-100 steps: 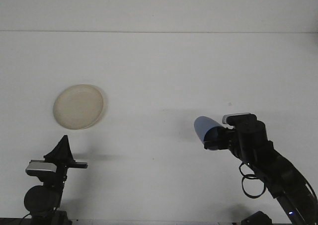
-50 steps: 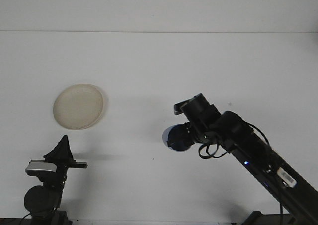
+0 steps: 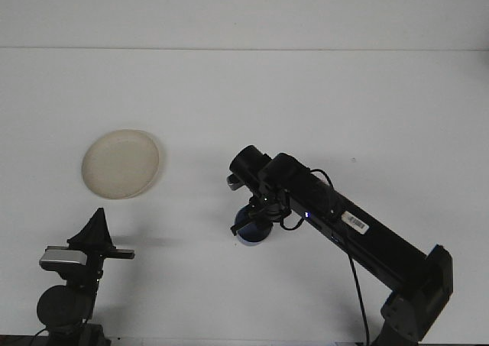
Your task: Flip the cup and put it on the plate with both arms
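The right gripper (image 3: pixel 252 222) grips the small blue plastic cup (image 3: pixel 252 231), pointing down; the round cream plate (image 3: pixel 121 163) lies at ten o'clock.

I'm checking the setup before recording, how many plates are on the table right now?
1. The plate lies on the left side of the table, ahead of the left gripper. Nothing else could hide another.

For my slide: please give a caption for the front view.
Right gripper holds small blue cup at table centre; round beige plate lies left.
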Controlling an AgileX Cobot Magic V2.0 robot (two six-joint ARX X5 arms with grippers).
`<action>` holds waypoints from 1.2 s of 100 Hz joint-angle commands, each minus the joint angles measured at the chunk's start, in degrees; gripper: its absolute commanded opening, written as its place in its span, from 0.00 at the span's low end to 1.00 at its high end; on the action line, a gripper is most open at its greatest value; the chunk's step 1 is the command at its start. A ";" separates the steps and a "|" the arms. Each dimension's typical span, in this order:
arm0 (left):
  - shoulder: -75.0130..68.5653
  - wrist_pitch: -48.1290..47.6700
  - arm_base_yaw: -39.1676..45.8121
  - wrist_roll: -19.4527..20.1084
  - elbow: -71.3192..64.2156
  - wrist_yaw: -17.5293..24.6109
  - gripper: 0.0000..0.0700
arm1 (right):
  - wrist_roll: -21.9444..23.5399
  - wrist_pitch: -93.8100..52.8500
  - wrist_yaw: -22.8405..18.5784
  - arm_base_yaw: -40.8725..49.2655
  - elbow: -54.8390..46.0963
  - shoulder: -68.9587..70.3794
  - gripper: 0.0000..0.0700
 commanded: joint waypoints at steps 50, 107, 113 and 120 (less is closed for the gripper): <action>-0.09 0.57 0.02 0.31 -1.16 0.04 0.02 | -3.02 1.79 0.17 -1.73 1.53 5.62 0.00; -0.09 0.57 0.00 0.31 -1.16 0.04 0.02 | -3.85 2.60 -0.07 -3.13 1.53 7.37 0.00; -0.09 0.55 0.02 0.31 -1.16 0.02 0.02 | -3.80 2.60 -0.07 -3.13 1.53 7.37 0.00; -0.09 0.57 0.02 0.31 -1.16 0.02 0.02 | -3.80 2.58 -0.04 -3.15 1.53 7.37 0.02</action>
